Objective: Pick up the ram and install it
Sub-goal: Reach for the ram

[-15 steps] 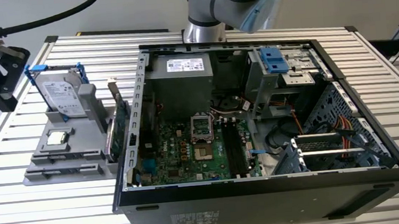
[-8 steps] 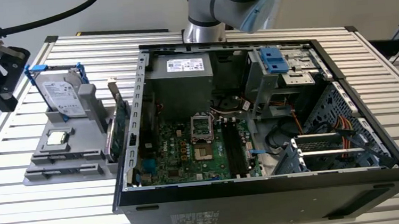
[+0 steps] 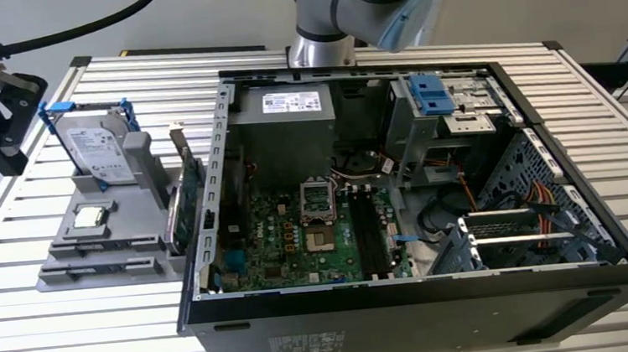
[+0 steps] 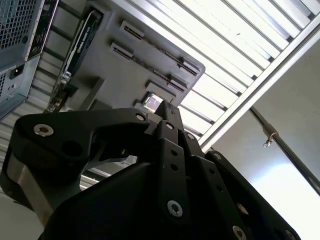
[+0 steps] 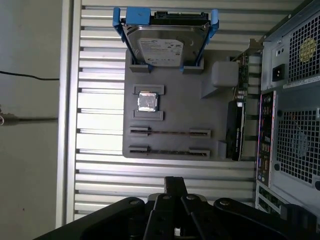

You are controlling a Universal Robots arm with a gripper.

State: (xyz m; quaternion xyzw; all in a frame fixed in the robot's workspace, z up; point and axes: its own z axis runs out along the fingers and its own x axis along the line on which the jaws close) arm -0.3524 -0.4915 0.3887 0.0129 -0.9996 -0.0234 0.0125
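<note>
The black pincer (image 5: 174, 182) is seen with its fingers drawn together and nothing held between them, well apart from the parts. The thin, long ram stick (image 5: 170, 133) is stood on edge in a slot of the flat grey tray (image 5: 175, 107). In the exterior view this tray is set on the slatted metal desk (image 3: 101, 327) at nine o'clock of the open black computer case (image 3: 415, 319), with the ram at the tray's six o'clock end.
</note>
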